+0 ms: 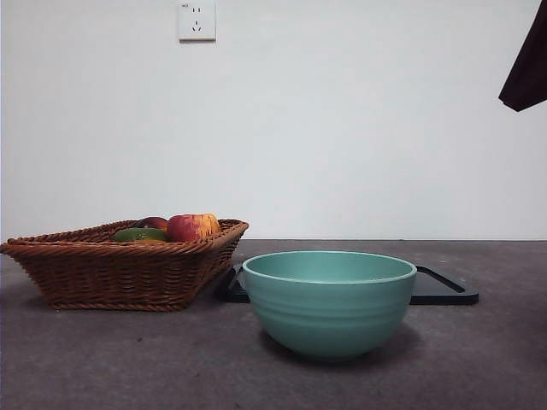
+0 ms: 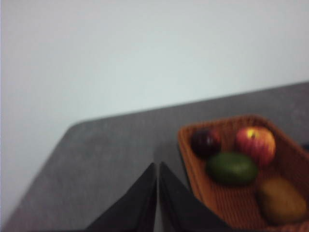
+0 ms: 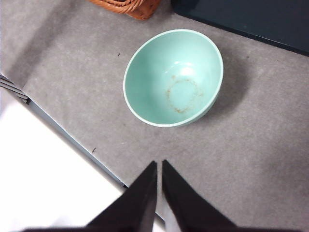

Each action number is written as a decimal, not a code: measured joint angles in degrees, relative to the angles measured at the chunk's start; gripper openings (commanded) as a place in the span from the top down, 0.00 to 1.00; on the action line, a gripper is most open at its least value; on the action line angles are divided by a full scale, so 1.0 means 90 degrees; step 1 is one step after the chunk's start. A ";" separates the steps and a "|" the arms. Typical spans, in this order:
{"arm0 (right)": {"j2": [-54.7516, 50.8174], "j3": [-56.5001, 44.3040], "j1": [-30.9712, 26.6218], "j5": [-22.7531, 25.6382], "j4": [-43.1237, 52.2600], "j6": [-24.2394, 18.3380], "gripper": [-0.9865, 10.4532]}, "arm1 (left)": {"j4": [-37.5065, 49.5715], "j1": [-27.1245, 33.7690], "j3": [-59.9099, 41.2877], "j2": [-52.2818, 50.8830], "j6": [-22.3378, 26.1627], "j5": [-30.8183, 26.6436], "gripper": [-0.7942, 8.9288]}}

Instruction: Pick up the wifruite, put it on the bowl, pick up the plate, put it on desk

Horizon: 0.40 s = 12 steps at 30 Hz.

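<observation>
Four fruits sit in one wicker basket (image 2: pixel 241 169), wifruite (image 2: pixel 281 200) at lower right of that frame. One empty bowl (image 1: pixel 329 299) stands center on the desk (image 1: pixel 128 359). Left gripper (image 2: pixel 158 166) and right gripper (image 3: pixel 159 165): jaws pressed together, holding nothing.

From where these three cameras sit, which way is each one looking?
Front view: low at table height, level across the mint-teal ridged bowl and brown wicker basket; a dark arm tip top corner.
Left wrist view: above the basket, showing the small brown oval fruit and shut left gripper.
Right wrist view: down into the empty bowl; shut right gripper.
All three share the basket.
</observation>
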 measured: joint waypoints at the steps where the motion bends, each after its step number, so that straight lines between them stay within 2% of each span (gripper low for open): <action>1: 0.0000 0.0000 0.0000 0.0000 0.0000 0.0000 0.91 | -0.0005 0.0022 -0.0194 -0.0114 -0.0032 0.0000 0.91; 12: 0.0002 0.0000 0.0000 0.0000 0.0000 0.0000 0.91 | 0.0000 0.0058 -0.1396 -0.0702 -0.0505 -0.0002 0.91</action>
